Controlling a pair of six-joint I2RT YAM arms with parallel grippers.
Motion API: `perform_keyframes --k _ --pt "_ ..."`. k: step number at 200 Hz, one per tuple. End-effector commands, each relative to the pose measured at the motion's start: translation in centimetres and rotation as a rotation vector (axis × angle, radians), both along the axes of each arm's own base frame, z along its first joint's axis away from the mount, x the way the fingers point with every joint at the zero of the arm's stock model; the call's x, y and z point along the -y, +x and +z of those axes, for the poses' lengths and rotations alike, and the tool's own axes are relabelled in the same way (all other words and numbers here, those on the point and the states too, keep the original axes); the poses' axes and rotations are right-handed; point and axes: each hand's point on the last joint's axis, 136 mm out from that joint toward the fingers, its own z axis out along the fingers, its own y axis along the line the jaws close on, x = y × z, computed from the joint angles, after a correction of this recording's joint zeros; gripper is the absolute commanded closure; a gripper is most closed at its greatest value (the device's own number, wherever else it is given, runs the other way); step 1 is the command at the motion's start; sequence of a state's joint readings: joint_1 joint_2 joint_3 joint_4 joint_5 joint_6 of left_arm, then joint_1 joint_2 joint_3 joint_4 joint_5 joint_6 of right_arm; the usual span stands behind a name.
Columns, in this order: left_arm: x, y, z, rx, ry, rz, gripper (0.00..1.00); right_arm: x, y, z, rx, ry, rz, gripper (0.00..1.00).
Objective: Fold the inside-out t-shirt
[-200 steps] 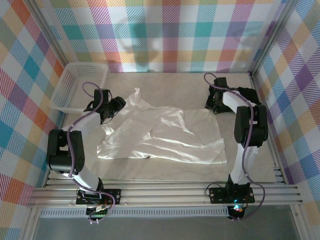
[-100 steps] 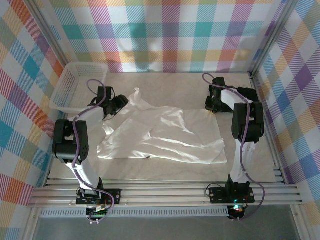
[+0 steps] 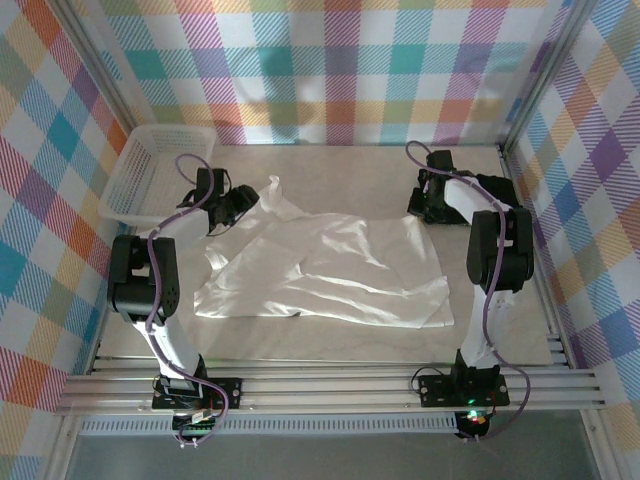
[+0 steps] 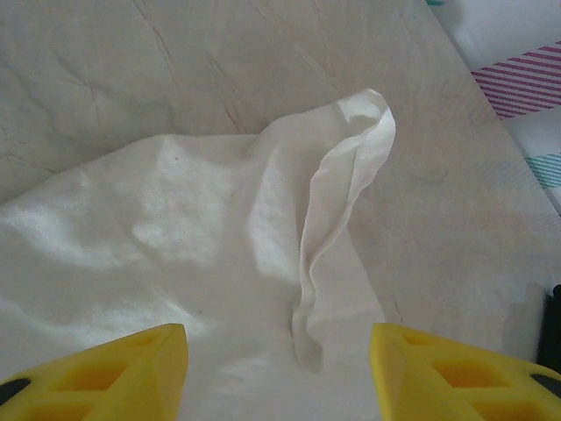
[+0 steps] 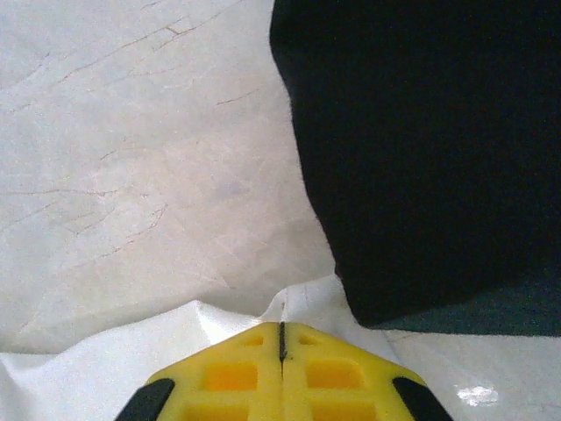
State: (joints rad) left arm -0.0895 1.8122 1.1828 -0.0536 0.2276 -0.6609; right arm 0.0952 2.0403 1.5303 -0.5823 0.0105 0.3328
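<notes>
Right gripper (image 5: 281, 331): fingers together, pinching the far right corner of the inside-out t-shirt (image 3: 330, 268), just beside the black garment (image 5: 421, 158). Left gripper (image 4: 276, 342): fingers apart above the shirt's raised far left fold. The shirt lies spread and wrinkled mid-counter (image 3: 350, 170), between both arms.

One shirt (image 3: 330, 270) is counted, spread on one table (image 3: 350, 165). One basket (image 3: 135, 165) is seen beyond the shirt's left end, and one black garment (image 3: 497, 188) lies just past its far right corner. Two grippers are counted: the left gripper (image 4: 276, 355) over the shirt's left part and the right gripper (image 5: 280, 338) at its far right corner.
</notes>
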Motion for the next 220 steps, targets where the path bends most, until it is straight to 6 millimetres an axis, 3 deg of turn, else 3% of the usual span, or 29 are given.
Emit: perform_keyframes --k 1,76,130,156,184,220 --pt "0.8 0.9 0.2 0.0 0.005 -0.037 0.43 -0.3 0.0 1.0 0.028 0.001 0.019 0.97" --pt "4.0 6.1 -2.6 -0.056 0.169 -0.146 0.44 0.4 0.1 0.3 0.02 -0.048 0.018 1.0" --pt "5.3 9.2 -5.6 -0.148 0.253 -0.23 0.44 0.1 0.1 0.4 0.022 -0.038 0.031 1.0" --pt "5.7 10.7 -6.0 -0.163 0.285 -0.256 0.45 0.0 0.1 0.4 0.025 -0.031 0.035 1.0" --pt "6.0 11.7 -6.3 -0.169 0.284 -0.272 0.54 0.0 0.0 0.3 0.023 -0.029 0.037 1.0" --pt "6.2 12.4 -5.8 -0.153 0.283 -0.276 0.78 0.4 0.2 0.7 0.039 -0.052 0.04 1.0"
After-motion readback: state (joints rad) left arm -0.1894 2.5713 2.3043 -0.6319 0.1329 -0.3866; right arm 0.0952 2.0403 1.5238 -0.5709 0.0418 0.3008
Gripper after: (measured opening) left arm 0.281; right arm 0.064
